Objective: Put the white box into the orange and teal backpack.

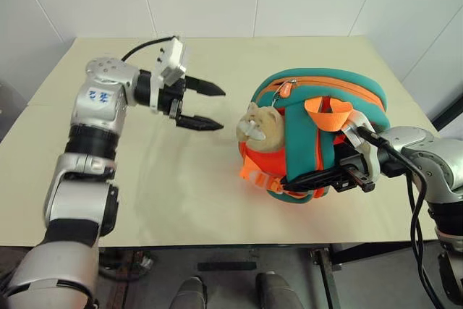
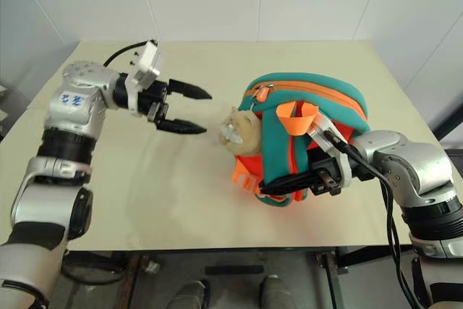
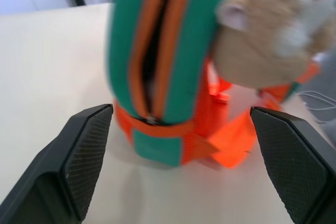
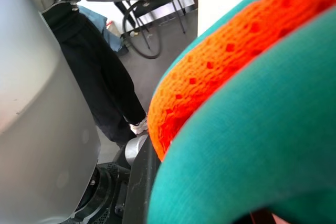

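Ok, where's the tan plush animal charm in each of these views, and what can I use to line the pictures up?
Left eye view: the plush charm hangs on the backpack's left side, facing the open left gripper.
Right eye view: same spot, just left of centre.
Left wrist view: upper right, blurred, beside the zipper.
Right wrist view: I can't make it out.
Shared landmark: the backpack's orange zipper between teal panels.

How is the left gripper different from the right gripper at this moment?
The left gripper is open and empty, while the right gripper is shut on a teal strap of the orange and teal backpack. The left gripper hangs over bare table, apart from the backpack; the right gripper is pressed against the backpack's side. Both have two black fingers and point toward the backpack.
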You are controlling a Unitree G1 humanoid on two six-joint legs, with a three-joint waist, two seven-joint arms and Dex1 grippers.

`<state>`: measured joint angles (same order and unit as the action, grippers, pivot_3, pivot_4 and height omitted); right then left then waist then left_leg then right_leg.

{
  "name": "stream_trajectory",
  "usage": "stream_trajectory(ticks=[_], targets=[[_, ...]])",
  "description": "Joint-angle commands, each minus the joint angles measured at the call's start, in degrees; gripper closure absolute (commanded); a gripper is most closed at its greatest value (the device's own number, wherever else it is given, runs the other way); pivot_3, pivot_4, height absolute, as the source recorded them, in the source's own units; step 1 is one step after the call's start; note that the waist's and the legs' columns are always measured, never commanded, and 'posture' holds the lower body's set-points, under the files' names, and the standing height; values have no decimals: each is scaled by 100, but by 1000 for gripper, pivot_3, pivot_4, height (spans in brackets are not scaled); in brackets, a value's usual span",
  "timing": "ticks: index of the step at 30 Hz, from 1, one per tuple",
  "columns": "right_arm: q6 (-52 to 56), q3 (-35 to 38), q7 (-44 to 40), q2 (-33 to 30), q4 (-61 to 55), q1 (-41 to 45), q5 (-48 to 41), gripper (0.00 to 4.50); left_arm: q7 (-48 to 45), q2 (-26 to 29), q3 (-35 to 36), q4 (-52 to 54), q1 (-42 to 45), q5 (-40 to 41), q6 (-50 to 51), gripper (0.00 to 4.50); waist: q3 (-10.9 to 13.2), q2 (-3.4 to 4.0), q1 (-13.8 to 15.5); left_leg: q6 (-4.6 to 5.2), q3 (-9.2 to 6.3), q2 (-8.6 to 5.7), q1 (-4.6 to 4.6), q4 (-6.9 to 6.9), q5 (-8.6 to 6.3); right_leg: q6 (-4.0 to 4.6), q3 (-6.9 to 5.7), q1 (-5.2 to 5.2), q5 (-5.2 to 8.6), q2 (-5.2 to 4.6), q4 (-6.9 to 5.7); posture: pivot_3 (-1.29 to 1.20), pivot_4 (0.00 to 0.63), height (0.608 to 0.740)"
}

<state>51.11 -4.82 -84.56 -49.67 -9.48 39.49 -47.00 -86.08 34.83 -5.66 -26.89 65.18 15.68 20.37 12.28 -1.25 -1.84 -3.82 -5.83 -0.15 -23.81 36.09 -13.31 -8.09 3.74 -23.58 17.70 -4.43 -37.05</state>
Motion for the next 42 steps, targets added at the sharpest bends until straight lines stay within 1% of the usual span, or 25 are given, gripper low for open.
stream_trajectory(ticks=[1, 3, 7, 10, 15, 17, 19, 23, 26, 29, 33, 36, 37, 39, 42], targets=[[-52, 81, -23, 3, -84, -20, -15, 4500, -411, 161, -26, 1170, -207, 516, 646, 30, 0, 0, 13, 0, 0, 0, 2, 3, 0, 0, 0, 2, 0, 0, -2, 0, 150, 740], [-72, 62, 8, 58, -49, 2, 19, 4500, -100, 26, -24, 1712, -518, 748, 929, 30, 0, 0, 15, 1, 1, -1, 11, 1, 0, 0, 0, 12, 0, 0, -2, 0, 150, 740], [-97, 40, 28, 131, -5, 39, 70, 4500, 403, -310, -8, 2156, -813, 940, 1140, 30, 0, 0, 21, 1, 1, -1, 39, -1, 1, 2, 0, 39, 1, 0, 0, 0, 150, 740], [-105, 39, 20, 162, 18, 59, 100, 4500, 664, -494, -41, 2237, -881, 896, 1147, 30, 0, 0, 10, 2, 1, -1, 43, 1, 1, 2, 0, 45, 0, 0, 0, 0, 150, 740], [-115, 36, 19, 206, 35, 91, 121, 4500, 1347, -955, -88, 1940, -801, 637, 778, 30, 0, 0, 23, 1, 1, -1, 50, -4, 1, 3, 1, 48, 0, 0, 3, 0, 150, 740], [-99, 56, 35, 213, -3, 74, 107, 4500, 1564, -1020, -102, 1890, -802, 511, 665, 30, 0, 0, 20, 1, 2, -2, 49, -4, 1, 2, 1, 51, 0, -1, 7, 0, 150, 740], [-86, 81, 55, 207, -50, 31, 86, 4500, 1758, -1113, -52, 1984, -834, 570, 727, 30, 0, 0, 19, 1, 2, -2, 49, -6, 1, 2, 2, 52, 0, -1, 10, 0, 150, 740], [-83, 90, 89, 209, -75, -4, 70, 4500, 1831, -1134, -69, 2216, -905, 716, 894, 30, 0, 0, 22, 1, 2, -3, 49, -8, 1, 2, 2, 52, 0, -1, 14, 0, 150, 740], [-82, 99, 113, 222, -67, 5, 60, 4500, 1950, -1117, -48, 2256, -968, 739, 1041, 643, 0, 0, 22, 1, 2, -2, 50, -9, 1, 2, 1, 53, 0, -1, 14, 0, 150, 740], [-94, 103, 136, 229, -66, 3, 61, 4500, 2048, -1125, -59, 2313, -1052, 744, 1015, 1540, 0, 0, 20, 1, 2, -3, 51, -7, 1, 2, 2, 54, 0, -1, 14, 0, 150, 740], [-98, 109, 144, 233, -59, 10, 67, 4500, 1967, -1053, -111, 2533, -1109, 884, 1218, 2775, 0, 0, 20, 1, 2, -2, 51, -8, 1, 2, 2, 54, 0, -1, 14, 0, 150, 740], [-92, 122, 156, 234, -60, 13, 68, 4500, 1575, -724, -63, 2540, -1031, 1015, 1318, 3506, 0, 0, 4, 1, 2, -2, 51, -9, 1, 2, 2, 54, 0, -1, 15, 0, 150, 740], [-91, 126, 162, 234, -61, 11, 69, 4500, 1407, -580, -24, 2484, -981, 1043, 1288, 3666, 0, 0, -3, 1, 2, -2, 52, -11, 1, 2, 2, 54, 0, 0, 15, 0, 150, 740], [-84, 136, 166, 226, -72, 1, 63, 4500, 1118, -289, 38, 2254, -823, 1037, 1185, 3666, 0, 0, 0, 1, 2, -1, 55, -14, 1, 3, 1, 54, 1, 1, 14, 0, 150, 740], [-76, 147, 178, 216, -96, -28, 56, 4500, 715, 186, 145, 1578, -376, 925, 986, 3666, 0, 0, 1, 1, 3, -1, 54, -13, 1, 4, 1, 54, 1, 1, 17, 0, 150, 740]])
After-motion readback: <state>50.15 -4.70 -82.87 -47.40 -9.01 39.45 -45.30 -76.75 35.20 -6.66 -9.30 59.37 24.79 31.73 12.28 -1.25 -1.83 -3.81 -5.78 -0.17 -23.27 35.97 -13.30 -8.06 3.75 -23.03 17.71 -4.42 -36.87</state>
